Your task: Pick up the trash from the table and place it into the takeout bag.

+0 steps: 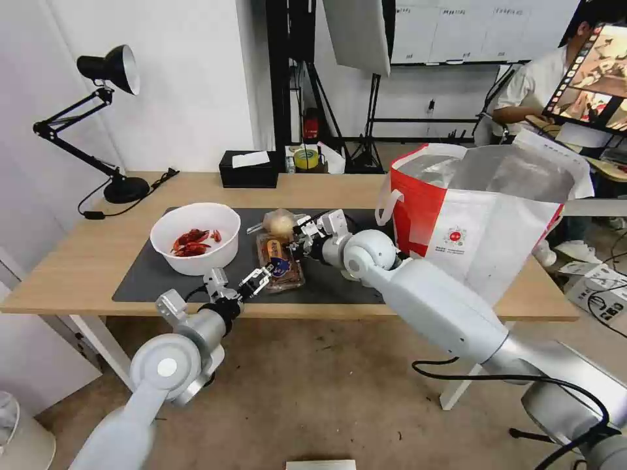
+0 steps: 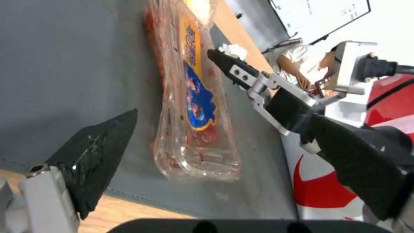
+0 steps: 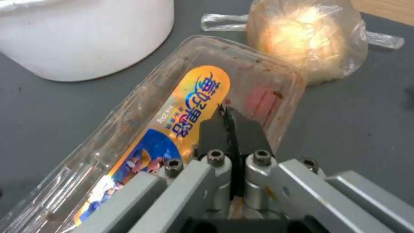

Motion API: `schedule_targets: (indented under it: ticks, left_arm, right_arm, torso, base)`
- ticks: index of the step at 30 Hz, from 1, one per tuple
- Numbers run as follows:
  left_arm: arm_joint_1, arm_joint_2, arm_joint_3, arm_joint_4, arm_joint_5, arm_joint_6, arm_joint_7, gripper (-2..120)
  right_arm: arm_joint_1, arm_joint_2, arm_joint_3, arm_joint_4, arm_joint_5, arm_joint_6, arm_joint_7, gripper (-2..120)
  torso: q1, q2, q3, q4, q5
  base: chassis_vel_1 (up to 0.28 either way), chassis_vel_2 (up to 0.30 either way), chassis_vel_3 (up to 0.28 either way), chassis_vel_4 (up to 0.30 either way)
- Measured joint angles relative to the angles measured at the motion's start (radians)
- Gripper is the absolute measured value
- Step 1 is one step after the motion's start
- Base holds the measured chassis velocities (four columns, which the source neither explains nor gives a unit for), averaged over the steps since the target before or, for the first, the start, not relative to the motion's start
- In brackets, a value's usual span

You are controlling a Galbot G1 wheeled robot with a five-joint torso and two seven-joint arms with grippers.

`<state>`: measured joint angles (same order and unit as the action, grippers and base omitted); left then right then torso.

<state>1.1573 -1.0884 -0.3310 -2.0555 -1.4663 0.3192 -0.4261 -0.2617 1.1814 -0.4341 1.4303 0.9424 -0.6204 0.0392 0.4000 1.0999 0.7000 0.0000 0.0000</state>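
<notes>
Two grippers converged on one piece of trash, the clear clamshell tray [image 1: 281, 262], which lay on the dark mat [image 1: 150, 277] of the table [image 1: 78, 261] with its long axis running from the near edge of the mat away toward the bagged yellowish lump [image 1: 279, 224]. The left gripper [image 1: 256, 282] sat at the tray's near end, fingers spread wide with the tray's short edge just ahead of the gap — the nearer arm for a grasp along that axis. The right gripper [image 3: 231, 121] hovered over the tray's far half from the bag side, its fingers pressed together; whether they pinched the lid's film or merely touched it was hard to tell. The tray held red scraps under an orange-and-blue label [image 3: 194, 103]. The white bowl [image 1: 194, 236], just left of the tray, held red crayfish shells. The takeout bag [image 1: 483, 209] stood open on the right, foil lining showing — contents hidden.
</notes>
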Motion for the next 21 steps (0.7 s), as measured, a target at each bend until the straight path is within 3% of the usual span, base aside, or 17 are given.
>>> schedule_targets:
  ticks: [21]
  left_arm:
    - [-0.073, 0.006, 0.036, 0.057, -0.039, 0.049, -0.045, 100]
  right_arm:
    - [-0.01, -0.01, 0.01, 0.019, 0.003, 0.001, 0.006, 0]
  torso:
    - [0.0, 0.0, 0.0, 0.0, 0.0]
  base:
    - [0.0, 0.0, 0.0, 0.0]
